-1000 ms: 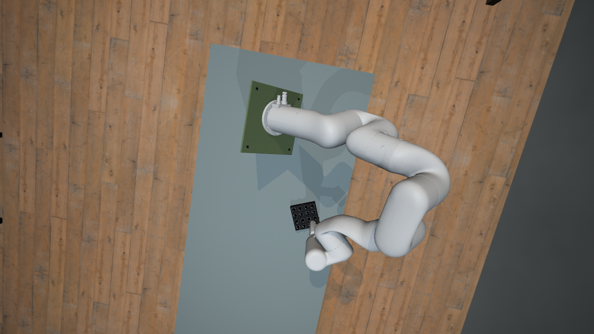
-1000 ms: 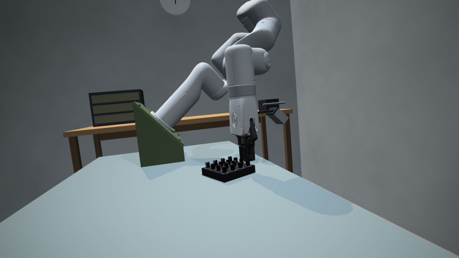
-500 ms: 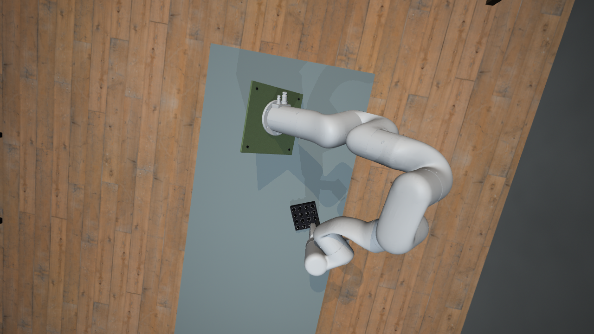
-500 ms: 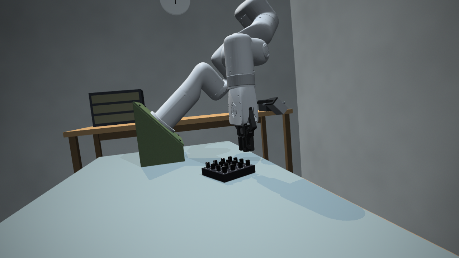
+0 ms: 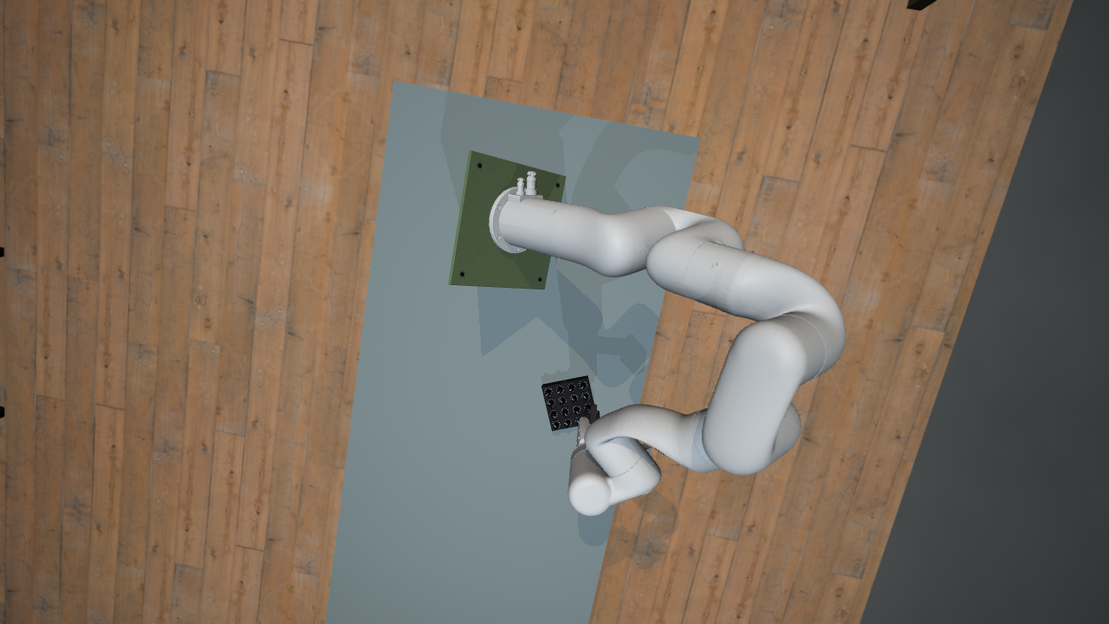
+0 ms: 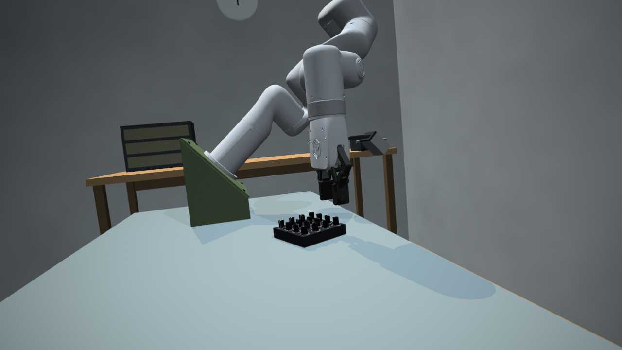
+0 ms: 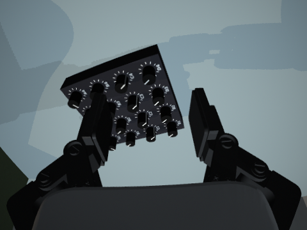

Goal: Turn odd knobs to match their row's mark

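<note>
Knob box: a flat black square block carrying sixteen small black knobs with white pointer lines, standing flat on the pale blue-grey table near the table's right edge in the exterior view. Largest to smallest, the scene comprises the table; the white seven-joint arm, which loops out beyond the table edge over the brown plank floor and returns above the box; the dark green wedge-shaped mount that carries the arm's base, set well apart from the box toward the table's far end; the knob box itself; and the black two-fingered tool.

The tool hangs above the box's corner nearest the table's right edge, clear of the knobs, pointing downward. Its fingers stand wide apart and hold nothing. In the wrist view the left finger overlaps part of the box, hiding some knobs in the nearer rows, while the right finger lies beside the box over bare table. White lines on several knobs are visible in the wrist view; the printed names are too small to read.
</note>
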{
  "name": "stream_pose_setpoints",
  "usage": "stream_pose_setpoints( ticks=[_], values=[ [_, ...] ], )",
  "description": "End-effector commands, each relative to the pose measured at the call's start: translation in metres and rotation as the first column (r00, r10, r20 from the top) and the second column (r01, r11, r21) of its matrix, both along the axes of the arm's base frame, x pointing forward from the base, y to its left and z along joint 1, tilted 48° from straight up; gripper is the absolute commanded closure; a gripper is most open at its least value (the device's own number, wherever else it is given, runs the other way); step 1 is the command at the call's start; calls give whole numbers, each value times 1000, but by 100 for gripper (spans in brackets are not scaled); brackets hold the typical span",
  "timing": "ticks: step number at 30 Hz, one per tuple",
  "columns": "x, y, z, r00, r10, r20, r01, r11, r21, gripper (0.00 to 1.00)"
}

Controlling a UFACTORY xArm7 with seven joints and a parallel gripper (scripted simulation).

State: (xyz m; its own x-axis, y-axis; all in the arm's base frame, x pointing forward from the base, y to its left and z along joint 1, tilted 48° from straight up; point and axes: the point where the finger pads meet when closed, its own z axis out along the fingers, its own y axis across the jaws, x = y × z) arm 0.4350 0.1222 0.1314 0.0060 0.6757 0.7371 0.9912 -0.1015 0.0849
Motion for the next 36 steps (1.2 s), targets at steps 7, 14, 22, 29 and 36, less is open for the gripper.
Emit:
stream_pose_setpoints(
  ticks=[7,14,22,29,36],
  values=[
    [-2,-22,19,1000,-4,3,4,1000,-1,0],
    [-8,-52,47,1000,-4,3,4,1000,-1,0],
    [-13,-79,73,1000,-4,3,4,1000,-1,0],
    [-14,-84,77,1000,-4,3,4,1000,-1,0],
    [-14,-84,77,1000,-4,3,4,1000,-1,0]
  ],
)
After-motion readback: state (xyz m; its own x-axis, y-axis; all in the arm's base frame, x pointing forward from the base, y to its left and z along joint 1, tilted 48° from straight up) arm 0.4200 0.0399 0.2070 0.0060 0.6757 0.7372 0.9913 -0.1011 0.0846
